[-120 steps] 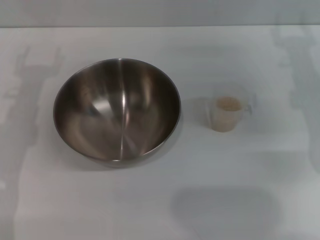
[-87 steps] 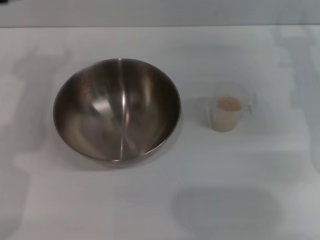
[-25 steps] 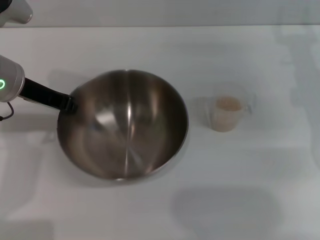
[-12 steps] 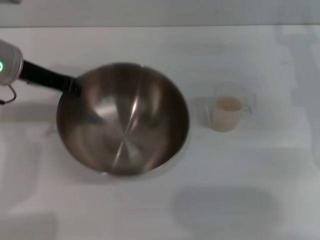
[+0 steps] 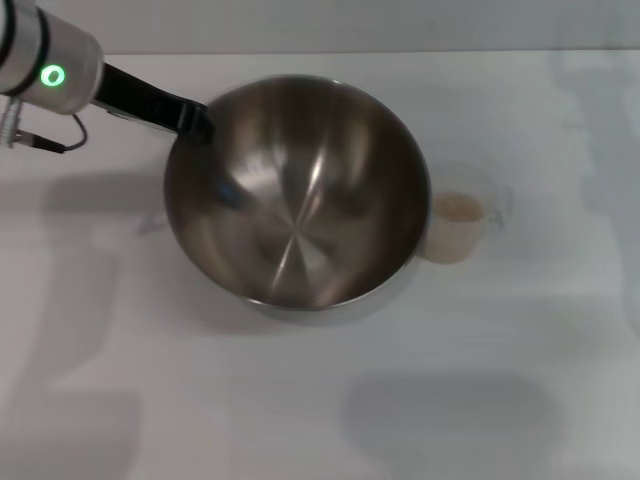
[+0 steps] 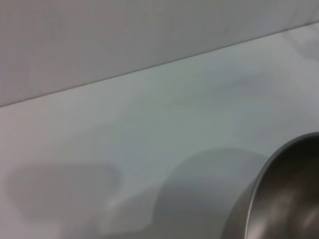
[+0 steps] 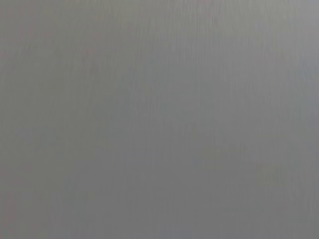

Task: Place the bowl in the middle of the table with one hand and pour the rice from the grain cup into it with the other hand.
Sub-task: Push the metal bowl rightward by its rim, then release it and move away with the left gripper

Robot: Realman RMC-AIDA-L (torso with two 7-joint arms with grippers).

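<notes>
The large steel bowl [image 5: 297,190] hangs lifted above the white table [image 5: 320,400], tilted, near the middle. My left gripper [image 5: 190,120] comes in from the upper left, its arm showing a green light, and is shut on the bowl's left rim. The left wrist view shows part of the bowl's rim [image 6: 284,199] over the table. The small clear grain cup [image 5: 458,228] with beige rice [image 5: 458,208] stands right of the bowl, its left side hidden behind the bowl's edge. My right gripper is out of view; the right wrist view shows only plain grey.
The table's far edge [image 5: 400,52] meets a grey wall at the back. The bowl casts a shadow on the table beneath it.
My left arm came in from the left, took the bowl's left rim, lifted it and carried it right and toward the back. The bowl's edge now overlaps the cup. The cup has not moved.
</notes>
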